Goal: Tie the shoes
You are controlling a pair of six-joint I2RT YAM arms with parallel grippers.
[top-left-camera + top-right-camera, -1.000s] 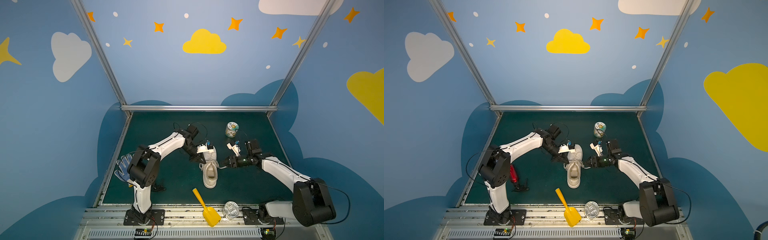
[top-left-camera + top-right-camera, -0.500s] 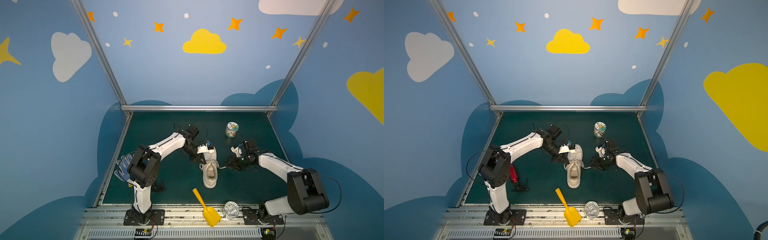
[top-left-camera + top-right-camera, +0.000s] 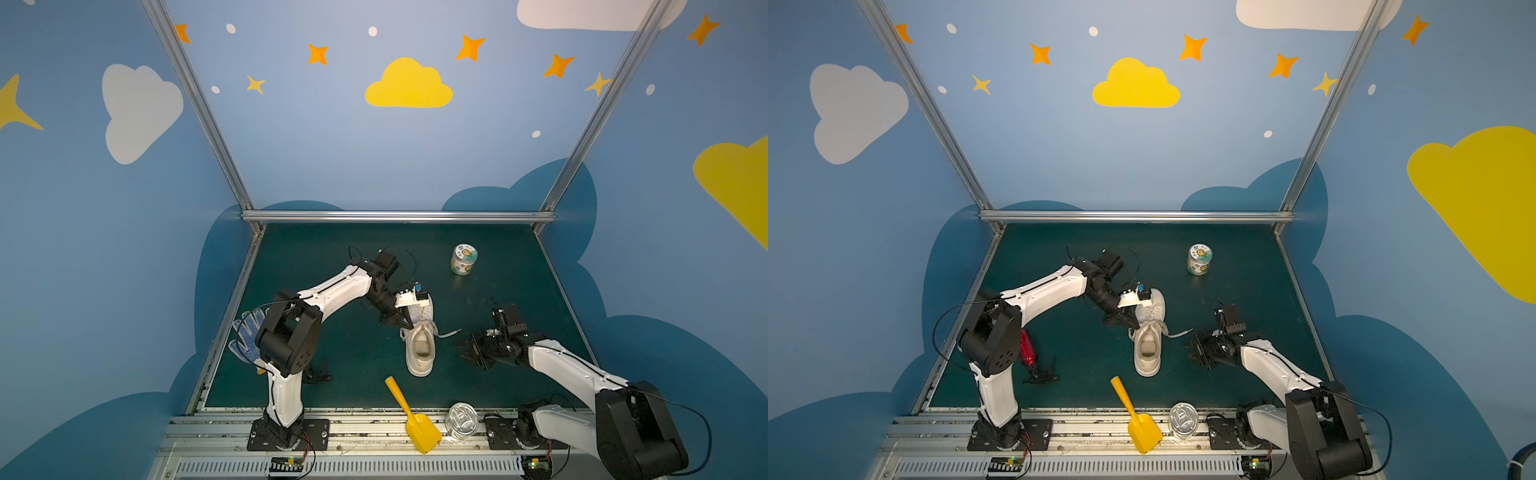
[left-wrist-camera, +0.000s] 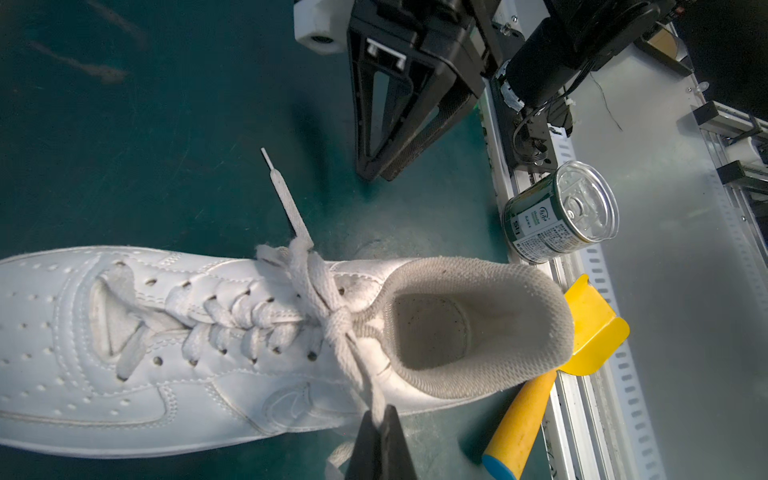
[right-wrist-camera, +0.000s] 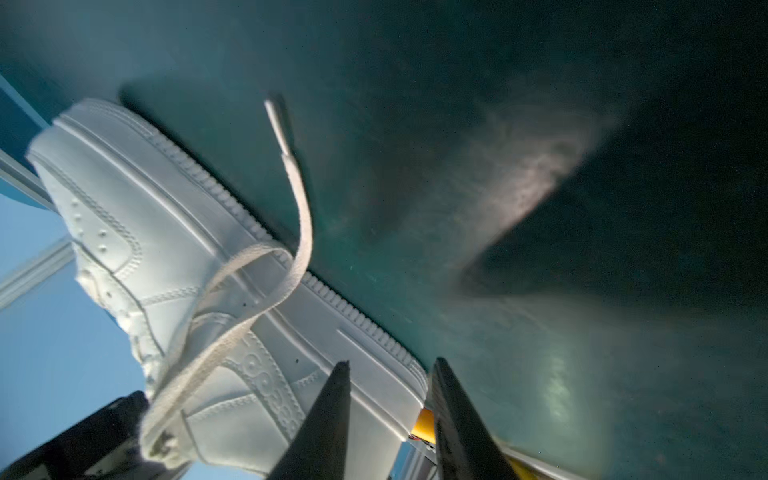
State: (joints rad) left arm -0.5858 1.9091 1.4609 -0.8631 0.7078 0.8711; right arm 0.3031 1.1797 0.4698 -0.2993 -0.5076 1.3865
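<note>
White low-top sneaker (image 3: 420, 349), thick white sole, beige insole. Stands upright on the green mat (image 3: 353, 353), toe toward the back wall. Flat white laces (image 4: 332, 307) cross at the top eyelets: one end loose on the mat, the other drawn taut.

My gripper (image 5: 390, 361) hangs with jaws apart and nothing between them, pointing towards the shoe (image 5: 137, 232). The shoe sits on the green mat (image 5: 415, 145) with its ribbed sole side facing me. A lace (image 5: 305, 232) loops down over that side, its free end lying flat on the mat.
</note>
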